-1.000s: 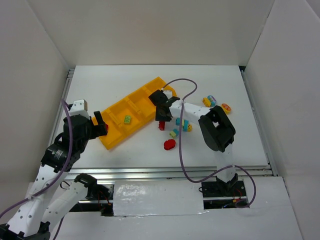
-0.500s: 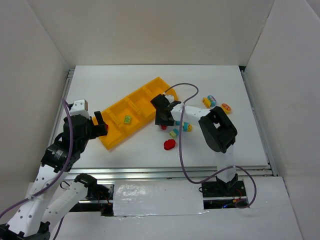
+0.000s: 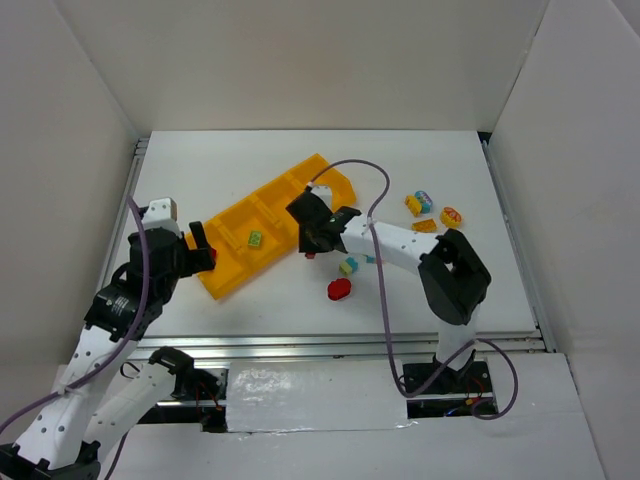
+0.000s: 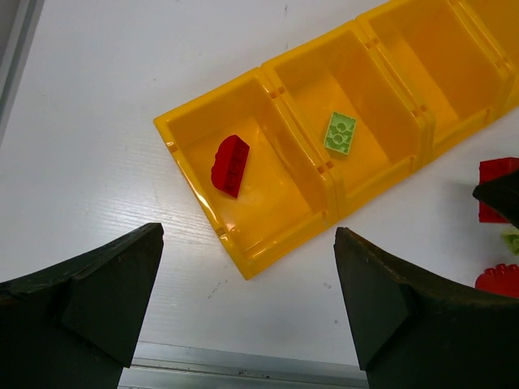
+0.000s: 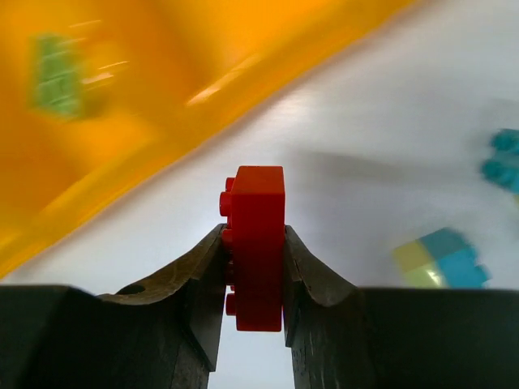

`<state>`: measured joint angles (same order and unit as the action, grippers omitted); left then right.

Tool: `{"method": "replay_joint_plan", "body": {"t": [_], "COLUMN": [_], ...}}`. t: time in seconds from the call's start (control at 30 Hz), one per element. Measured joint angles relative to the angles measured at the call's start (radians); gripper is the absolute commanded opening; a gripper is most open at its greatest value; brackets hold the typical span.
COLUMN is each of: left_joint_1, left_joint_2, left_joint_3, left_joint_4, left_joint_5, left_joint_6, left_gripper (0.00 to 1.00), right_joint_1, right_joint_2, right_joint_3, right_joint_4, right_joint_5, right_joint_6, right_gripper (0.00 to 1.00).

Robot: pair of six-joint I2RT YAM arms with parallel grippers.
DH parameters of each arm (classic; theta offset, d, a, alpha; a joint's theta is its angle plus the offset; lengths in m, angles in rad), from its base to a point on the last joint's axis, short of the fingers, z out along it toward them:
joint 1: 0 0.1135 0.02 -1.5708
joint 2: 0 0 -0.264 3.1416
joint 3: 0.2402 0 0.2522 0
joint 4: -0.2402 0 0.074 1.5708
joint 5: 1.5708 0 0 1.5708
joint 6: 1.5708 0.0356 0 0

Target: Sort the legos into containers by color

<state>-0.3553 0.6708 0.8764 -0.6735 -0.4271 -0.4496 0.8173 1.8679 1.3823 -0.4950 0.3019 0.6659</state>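
The long orange-yellow tray (image 3: 276,206) lies diagonally at the left of the middle. Its near end compartment holds a red brick (image 4: 229,164), and the one beside it holds a yellow-green brick (image 4: 340,133), also in the top view (image 3: 255,239). My right gripper (image 3: 312,244) is shut on a red brick (image 5: 258,243) and holds it just off the tray's long side wall (image 5: 203,65). My left gripper (image 3: 200,250) is open and empty above the tray's near end (image 4: 243,261).
Loose bricks lie on the table right of the tray: a red round one (image 3: 340,289), a teal and yellow-green one (image 3: 349,266), a teal one (image 3: 372,258), and three more farther right (image 3: 420,201) (image 3: 452,215) (image 3: 424,226). White walls enclose the table.
My right gripper has moved left along the tray's side, carrying the red brick away from the loose bricks. The left arm has not moved.
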Motion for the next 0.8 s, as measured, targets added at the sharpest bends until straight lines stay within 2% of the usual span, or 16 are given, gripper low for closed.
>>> {"method": "replay_joint_plan", "body": {"t": [0.1,0.23,0.4,0.53,0.63,0.7,0.73,0.77,0.8], "left_joint_1": [0.0,0.005,0.013,0.014,0.015,0.015,0.016,0.017,0.017], "left_joint_2": [0.0,-0.013,-0.064,-0.132,-0.177,-0.183,-0.183,-0.181,-0.178], "left_joint_3": [0.0,0.0,0.002,0.003,0.005,0.008,0.008,0.008,0.008], "left_joint_4": [-0.009,-0.04,-0.085,-0.111,-0.113,-0.113,-0.113,-0.114,-0.114], "left_joint_5": [-0.046,-0.132,-0.241,-0.306,-0.33,-0.339,-0.342,-0.343,-0.343], "left_joint_6": [-0.009,-0.049,-0.103,-0.133,-0.139,-0.143,-0.146,-0.15,-0.153], "left_gripper": [0.99,0.99,1.0,1.0,0.99,1.0,1.0,0.99,1.0], "right_joint_1": [0.079,0.155,0.174,0.176,0.178,0.179,0.18,0.18,0.182], "right_joint_2": [-0.062,-0.051,0.077,0.169,0.268,0.32,0.342,0.357,0.369], "right_joint_3": [0.039,0.1,0.191,0.254,0.407,0.492,0.525,0.547,0.564], "right_joint_4": [0.015,0.124,0.255,0.314,0.306,0.308,0.306,0.303,0.3], "right_joint_5": [-0.036,-0.192,-0.356,-0.4,-0.41,-0.413,-0.412,-0.412,-0.41], "right_joint_6": [-0.025,-0.092,-0.143,-0.149,-0.154,-0.159,-0.159,-0.158,-0.159], "right_gripper": [0.08,0.06,0.1,0.17,0.19,0.28,0.48,0.58,0.63]}}
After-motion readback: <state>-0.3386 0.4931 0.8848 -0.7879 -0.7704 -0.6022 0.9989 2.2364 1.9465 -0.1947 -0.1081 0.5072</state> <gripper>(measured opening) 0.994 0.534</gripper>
